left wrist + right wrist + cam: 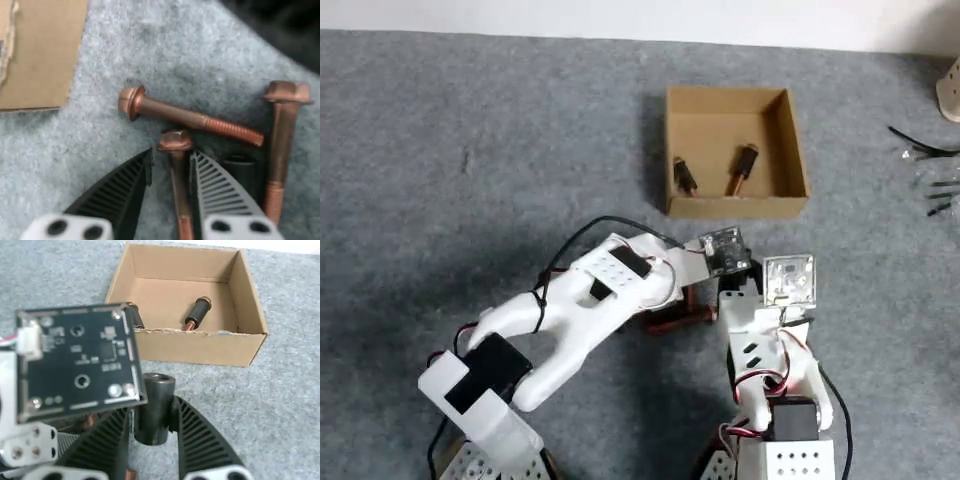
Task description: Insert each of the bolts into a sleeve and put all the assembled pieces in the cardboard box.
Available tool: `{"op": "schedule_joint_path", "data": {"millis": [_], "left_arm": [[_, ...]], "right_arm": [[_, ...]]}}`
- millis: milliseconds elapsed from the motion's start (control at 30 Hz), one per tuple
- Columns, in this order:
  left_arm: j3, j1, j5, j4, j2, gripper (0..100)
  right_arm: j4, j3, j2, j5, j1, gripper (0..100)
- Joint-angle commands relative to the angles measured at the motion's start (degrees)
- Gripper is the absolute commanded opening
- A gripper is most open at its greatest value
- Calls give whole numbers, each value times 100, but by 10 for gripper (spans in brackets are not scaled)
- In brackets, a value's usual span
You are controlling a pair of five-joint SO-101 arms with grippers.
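Note:
My left gripper is open low over the grey carpet, its black fingers on either side of a copper bolt; one finger touches the shank and the other stands slightly off it. A second bolt lies crosswise just beyond, and a third bolt lies to one side. My right gripper is shut on an upright black sleeve, close beside the left arm's wrist. The cardboard box holds two assembled pieces. In the high view the bolts lie between the two arms.
The left arm's camera board stands right in front of my right gripper. Small dark parts lie at the far right of the carpet. Open carpet spreads to the left of the box.

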Motion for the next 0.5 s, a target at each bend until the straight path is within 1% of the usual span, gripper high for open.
{"op": "schedule_joint_path", "data": {"millis": [0,33,133,233,333,467], "left_arm": [[-163,40,9,44,4,133],[-189,22,88,114,4,133],[-312,-84,677,220,31,133],[-629,-242,1178,668,66,133],[-664,-163,1275,993,75,131],[-602,-127,1275,1020,66,130]], "right_arm": [[-180,-40,-75,26,57,5],[-180,-40,-75,26,57,5],[-180,-40,-75,35,57,5],[-180,-40,-75,35,57,5],[-180,-31,-75,44,57,5],[-189,-31,-75,44,57,5]]}}
